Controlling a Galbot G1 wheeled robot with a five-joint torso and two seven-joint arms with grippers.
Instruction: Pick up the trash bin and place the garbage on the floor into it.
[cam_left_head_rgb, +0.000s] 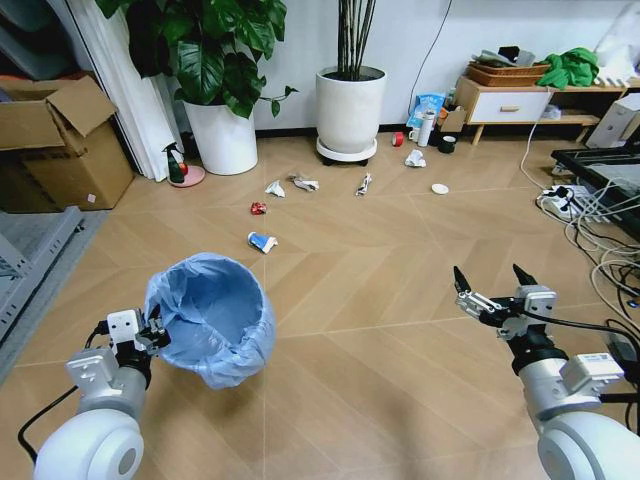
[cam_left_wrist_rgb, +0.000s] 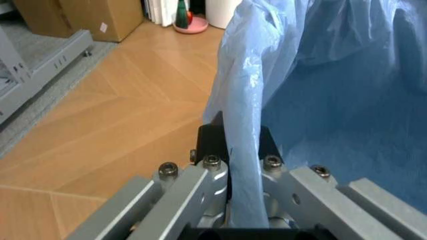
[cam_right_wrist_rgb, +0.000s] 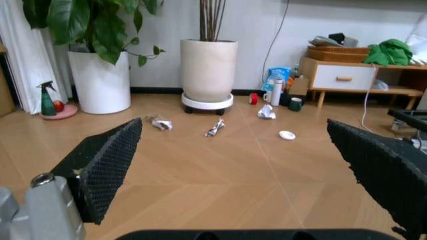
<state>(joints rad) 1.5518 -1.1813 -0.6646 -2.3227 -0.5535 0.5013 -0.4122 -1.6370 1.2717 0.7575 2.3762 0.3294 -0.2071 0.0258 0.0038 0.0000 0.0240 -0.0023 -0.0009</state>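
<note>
From the head view, the trash bin (cam_left_head_rgb: 212, 318) hangs tipped at the left gripper (cam_left_head_rgb: 155, 335), its blue-lined mouth turned up and toward the room, and it serves as the landmark: the garbage lies well beyond it across the floor (cam_left_head_rgb: 350, 330), toward the big white plant pots. The blue-white crushed cup (cam_left_head_rgb: 262, 242) is the piece nearest the bin, just past its far rim; the crushed red can (cam_left_head_rgb: 258, 208) sits beyond that, and the paper wads (cam_left_head_rgb: 304, 183) and squeezed tube (cam_left_head_rgb: 364, 184) farther still. The white disc (cam_left_head_rgb: 440, 188) and another paper wad (cam_left_head_rgb: 415, 158) lie off to the bin's right, more in line with the right gripper (cam_left_head_rgb: 492, 287), which hovers empty with its jaws spread wide, well apart from the bin. In the left wrist view, the left gripper's jaws are clamped on the bin's rim (cam_left_wrist_rgb: 243, 165), the bag's edge pinched between them. In the right wrist view, the right gripper's two ridged pads (cam_right_wrist_rgb: 107, 165) stand wide open with the litter framed between them, far ahead; the tube's long axis runs roughly away from the jaws. I judge that the right arm is the free one for picking, with all the pieces out of its present reach.
</note>
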